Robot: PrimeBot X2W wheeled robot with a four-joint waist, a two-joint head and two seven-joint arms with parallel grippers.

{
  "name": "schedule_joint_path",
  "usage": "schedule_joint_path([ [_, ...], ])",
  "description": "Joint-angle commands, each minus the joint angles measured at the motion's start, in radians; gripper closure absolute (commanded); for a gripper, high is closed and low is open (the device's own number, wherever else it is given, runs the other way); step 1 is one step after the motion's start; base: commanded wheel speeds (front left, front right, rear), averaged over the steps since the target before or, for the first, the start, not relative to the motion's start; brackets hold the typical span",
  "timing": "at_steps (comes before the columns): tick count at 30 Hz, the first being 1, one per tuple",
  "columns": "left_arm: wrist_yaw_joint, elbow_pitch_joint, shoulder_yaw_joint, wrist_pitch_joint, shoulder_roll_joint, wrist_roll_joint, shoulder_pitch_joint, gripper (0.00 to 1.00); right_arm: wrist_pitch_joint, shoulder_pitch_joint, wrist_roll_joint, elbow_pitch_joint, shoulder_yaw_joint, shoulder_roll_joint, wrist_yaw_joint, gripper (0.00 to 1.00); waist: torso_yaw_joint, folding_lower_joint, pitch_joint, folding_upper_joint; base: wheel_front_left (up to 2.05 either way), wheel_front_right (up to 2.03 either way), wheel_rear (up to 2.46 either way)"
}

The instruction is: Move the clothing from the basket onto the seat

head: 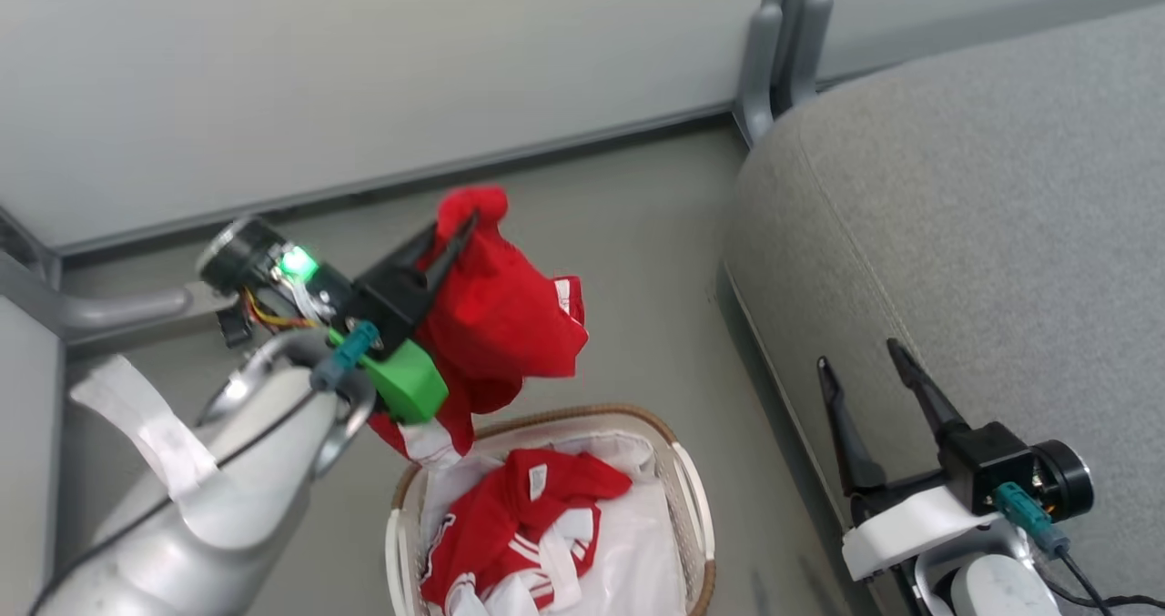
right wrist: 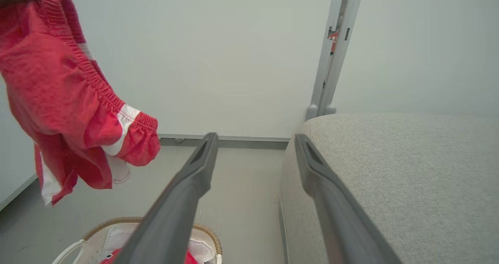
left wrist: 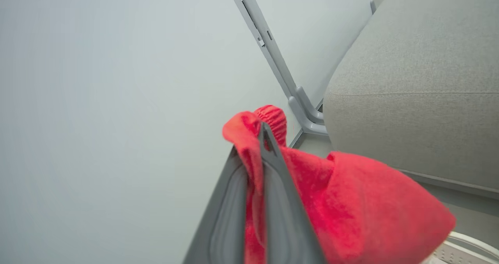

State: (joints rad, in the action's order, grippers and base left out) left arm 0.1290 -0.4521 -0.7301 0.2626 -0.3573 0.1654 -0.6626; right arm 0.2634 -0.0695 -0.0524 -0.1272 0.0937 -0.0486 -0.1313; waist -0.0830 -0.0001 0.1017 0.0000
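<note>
My left gripper (head: 460,225) is shut on a red garment (head: 501,316) with white trim, holding it in the air above the basket (head: 678,470). The cloth bunches over the fingertips (left wrist: 265,133) and hangs down to the right (left wrist: 362,201). From the right wrist the same garment (right wrist: 62,96) dangles at the upper left. More red clothing with white stripes (head: 519,525) lies in the white-lined basket (right wrist: 105,223). The grey seat (head: 983,197) spreads to the right. My right gripper (head: 865,361) is open over the seat's edge (right wrist: 382,170), holding nothing.
A pale wall panel (head: 364,70) with a grey upright post (head: 774,43) stands behind. Grey floor (head: 637,252) lies between basket and seat. A grey bracket (head: 109,311) juts out at the left.
</note>
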Motion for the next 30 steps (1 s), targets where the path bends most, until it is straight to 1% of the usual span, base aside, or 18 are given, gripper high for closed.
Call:
schedule_joint_path([
  [1,0.003,0.006,-0.006,0.003,-0.013,0.007,-0.033,1.00,0.002,0.018,0.009,-0.005,0.011,-0.003,0.001,0.00,0.059,0.0001,-0.099,0.0000,0.00,0.00,0.00],
  [5,0.003,0.010,-0.013,0.003,-0.030,0.027,-0.113,1.00,0.002,0.010,0.008,-0.004,0.045,-0.003,0.001,0.00,0.062,0.0001,-0.109,0.0000,0.00,0.00,0.00],
  [12,0.003,0.025,-0.038,0.002,-0.012,0.044,-0.200,1.00,0.002,-0.011,0.015,-0.002,0.096,-0.003,0.001,0.00,0.065,0.0001,-0.125,0.0000,0.00,0.00,0.00],
  [15,0.003,0.027,-0.056,-0.002,-0.003,0.053,-0.219,1.00,0.002,-0.026,0.025,-0.005,0.125,-0.003,0.001,0.00,0.066,0.0001,-0.131,0.0000,0.00,0.00,0.00],
  [19,0.003,0.033,-0.076,-0.001,0.013,0.061,-0.227,1.00,0.002,-0.072,0.051,-0.013,0.210,-0.003,0.001,0.00,0.065,0.0001,-0.134,0.0000,0.00,0.00,0.00],
  [23,0.002,0.044,-0.103,-0.001,0.021,0.071,-0.221,1.00,0.002,-0.132,0.071,-0.032,0.272,-0.004,0.001,0.00,0.071,0.0001,-0.135,0.0000,0.00,0.00,0.00],
  [27,0.001,0.061,-0.133,-0.002,0.032,0.079,-0.223,1.00,0.002,-0.192,0.083,-0.065,0.303,-0.004,0.001,0.00,0.085,0.0001,-0.138,0.0000,0.00,0.00,0.00],
  [30,0.001,0.081,-0.153,-0.004,0.033,0.082,-0.225,1.00,0.002,-0.240,0.113,-0.103,0.336,-0.003,0.001,0.00,0.098,0.0001,-0.139,0.0000,0.00,0.00,0.00],
])
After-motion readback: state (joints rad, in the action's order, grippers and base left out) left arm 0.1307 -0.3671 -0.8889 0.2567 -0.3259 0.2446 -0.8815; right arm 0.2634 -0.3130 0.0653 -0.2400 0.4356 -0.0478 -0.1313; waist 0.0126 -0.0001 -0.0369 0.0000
